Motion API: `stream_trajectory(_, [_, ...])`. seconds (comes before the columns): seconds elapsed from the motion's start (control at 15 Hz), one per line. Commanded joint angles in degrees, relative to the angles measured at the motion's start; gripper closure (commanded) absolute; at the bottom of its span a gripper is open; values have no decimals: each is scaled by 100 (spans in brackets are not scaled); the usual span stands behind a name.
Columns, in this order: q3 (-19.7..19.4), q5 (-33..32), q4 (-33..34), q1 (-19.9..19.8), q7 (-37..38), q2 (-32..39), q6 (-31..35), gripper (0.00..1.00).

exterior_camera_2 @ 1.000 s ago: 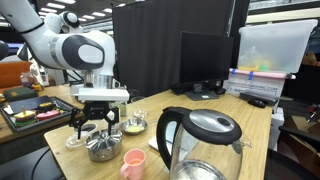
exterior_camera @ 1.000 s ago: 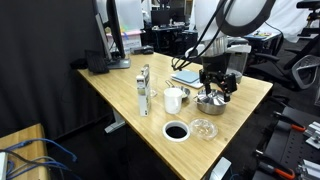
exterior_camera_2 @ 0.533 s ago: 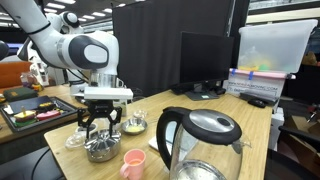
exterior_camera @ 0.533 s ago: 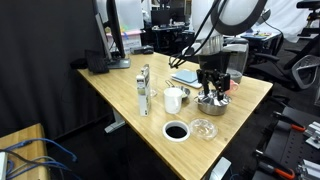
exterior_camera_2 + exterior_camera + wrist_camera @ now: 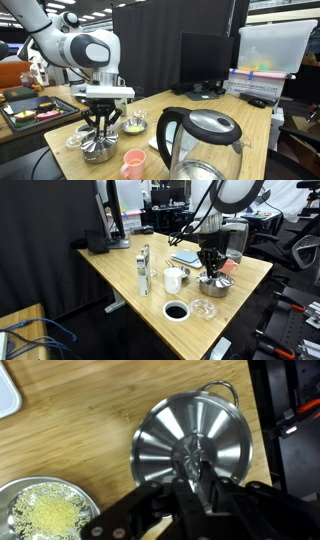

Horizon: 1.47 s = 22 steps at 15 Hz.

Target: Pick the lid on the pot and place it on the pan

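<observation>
Steel lid [image 5: 165,435]: round and mirror-bright, it sits flat on the pot and covers its whole mouth. A small knob stands at its centre.
Pot [image 5: 213,284]: a small polished steel vessel standing upright on the table near one long edge. In the wrist view its looped side handle [image 5: 221,389] sticks out past the lid's rim.
Table [image 5: 120,265]: light wood top with dark curtains behind it.
Gripper [image 5: 195,472]: it points straight down right above the pot in both exterior views, with its fingertips at the level of the lid.
Jaws: drawn in and pinching the lid's knob from two sides, as the wrist view shows.
Arm: white, and it bends down from above to the pot.
Mug [image 5: 174,279]: upright and just beside the pot, not touching it.
Grain bowl [image 5: 45,512]: a metal bowl of pale yellow grains, near the pot and apart from it, at the lower corner of the wrist view.
Clear dish [image 5: 204,309]: a shallow glass piece near the table edge, close to the pot but apart.
Dark-centred round vessel [image 5: 176,311]: pale rim and black inside, lying beside the clear dish. Whether it is the pan cannot be told.
Kettle [image 5: 200,140]: glass body with a black handle, large in the foreground of an exterior view.
Monitor [image 5: 205,62]: dark screen at the far side of the table.
</observation>
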Motion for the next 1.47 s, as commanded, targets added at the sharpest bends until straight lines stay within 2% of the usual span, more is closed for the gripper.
stream_trajectory(0.0, [98, -24, 77, -192, -9, 131, -22, 100])
stream_trajectory(0.47, [110, -23, 52, -255, 39, 9, -27, 99])
stream_trajectory(1.0, [182, -117, -64, -158, 226, -723, 10, 99])
stream_trajectory(1.2, [216, -406, 94, -155, 936, -798, 56, 99])
stream_trajectory(1.4, [265, -881, 436, -140, 1683, -671, -196, 99])
